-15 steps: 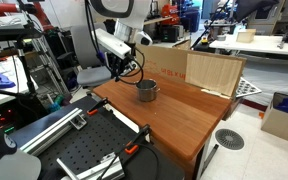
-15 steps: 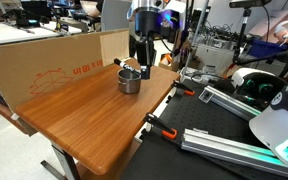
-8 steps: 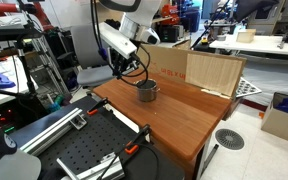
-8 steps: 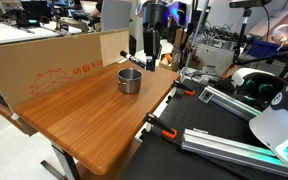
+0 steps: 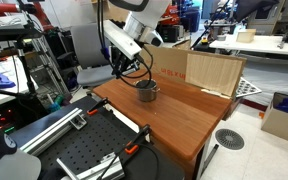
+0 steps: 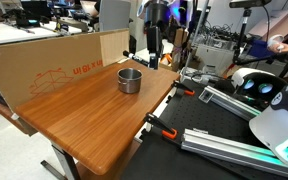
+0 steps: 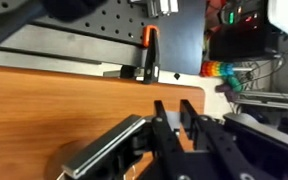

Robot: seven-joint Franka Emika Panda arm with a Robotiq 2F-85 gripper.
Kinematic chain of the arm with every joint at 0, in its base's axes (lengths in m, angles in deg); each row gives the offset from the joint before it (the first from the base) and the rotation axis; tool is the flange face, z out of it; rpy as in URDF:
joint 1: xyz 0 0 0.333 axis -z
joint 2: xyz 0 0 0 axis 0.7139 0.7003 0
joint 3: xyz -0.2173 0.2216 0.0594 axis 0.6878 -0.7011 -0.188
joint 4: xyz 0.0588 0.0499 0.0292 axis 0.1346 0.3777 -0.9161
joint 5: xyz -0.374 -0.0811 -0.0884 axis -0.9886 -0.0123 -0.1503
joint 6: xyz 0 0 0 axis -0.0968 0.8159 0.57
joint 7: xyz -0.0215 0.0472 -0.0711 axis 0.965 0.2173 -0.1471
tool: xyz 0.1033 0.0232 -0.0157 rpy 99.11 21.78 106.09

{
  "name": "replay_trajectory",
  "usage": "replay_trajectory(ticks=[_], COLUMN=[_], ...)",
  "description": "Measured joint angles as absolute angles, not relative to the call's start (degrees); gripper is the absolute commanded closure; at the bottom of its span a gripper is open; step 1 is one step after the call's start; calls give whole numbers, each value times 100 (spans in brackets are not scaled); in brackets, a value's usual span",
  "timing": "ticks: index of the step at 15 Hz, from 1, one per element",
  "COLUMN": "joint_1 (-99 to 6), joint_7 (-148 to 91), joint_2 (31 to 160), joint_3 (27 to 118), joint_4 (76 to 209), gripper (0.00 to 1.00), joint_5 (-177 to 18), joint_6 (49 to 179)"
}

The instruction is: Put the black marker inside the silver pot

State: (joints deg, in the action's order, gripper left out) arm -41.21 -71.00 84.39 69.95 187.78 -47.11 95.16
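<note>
Lower middle of the wrist view, your gripper shows dark fingers; they are slightly apart. Lower left sits the silver pot. The black marker is still held between the fingers. The drop is not done yet. In both exterior views the gripper hangs higher than a second ago.
</note>
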Motion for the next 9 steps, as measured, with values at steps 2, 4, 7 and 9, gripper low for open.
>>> replay_trajectory(ticks=[2, 4, 7, 9], joint_1=[-4097, -4087, -3989, -3878], joint_7=[-7172, -7172, -7160, -7119], joint_2=[8689, 9032, 9650, 10018], joint_3=[7010, 7010, 7009, 7009], joint_4=[18571, 18247, 17568, 17132], gripper=[94, 94, 94, 94], joint_5=[-4710, -4710, -4711, -4710], joint_6=[9242, 8878, 8219, 7856])
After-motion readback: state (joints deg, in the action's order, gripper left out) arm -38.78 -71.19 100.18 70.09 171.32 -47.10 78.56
